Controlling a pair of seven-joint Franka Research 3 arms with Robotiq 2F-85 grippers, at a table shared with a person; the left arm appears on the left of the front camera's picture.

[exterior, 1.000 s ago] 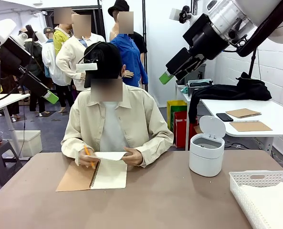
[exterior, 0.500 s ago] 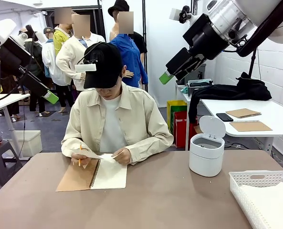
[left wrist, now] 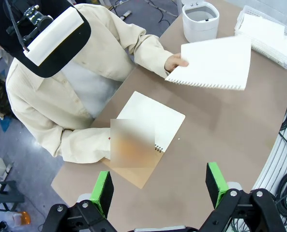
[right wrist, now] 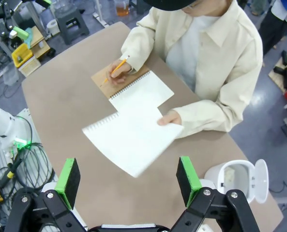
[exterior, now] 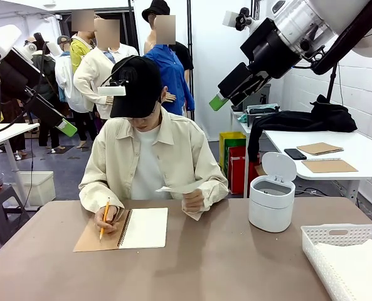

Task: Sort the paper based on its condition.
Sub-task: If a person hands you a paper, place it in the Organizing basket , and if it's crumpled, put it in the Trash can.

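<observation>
A person at the far side holds one loose white sheet of paper (exterior: 176, 188) up over the table, clear of the open spiral notebook (exterior: 143, 227). From above, the sheet (left wrist: 216, 63) shows a torn perforated edge. More paper (exterior: 361, 263) lies in the white basket (exterior: 336, 235) at the front right. My left gripper (left wrist: 159, 186) hangs open high over the table's left side, with nothing between its green pads (left wrist: 102, 192). My right gripper (right wrist: 128, 181) is open too, high above the sheet (right wrist: 131, 137) and apart from it.
The person's other hand rests a yellow pencil (exterior: 103, 221) on the notebook's brown cover. A white lidded bin (exterior: 271, 202) stands open at the right, behind the basket. In the front view both grippers, left (exterior: 66, 128) and right (exterior: 218, 102), are raised well above the table.
The person has lifted the sheet off the notebook and carried it toward picture right. The pencil hand has settled on the cover. Neither arm has moved.
</observation>
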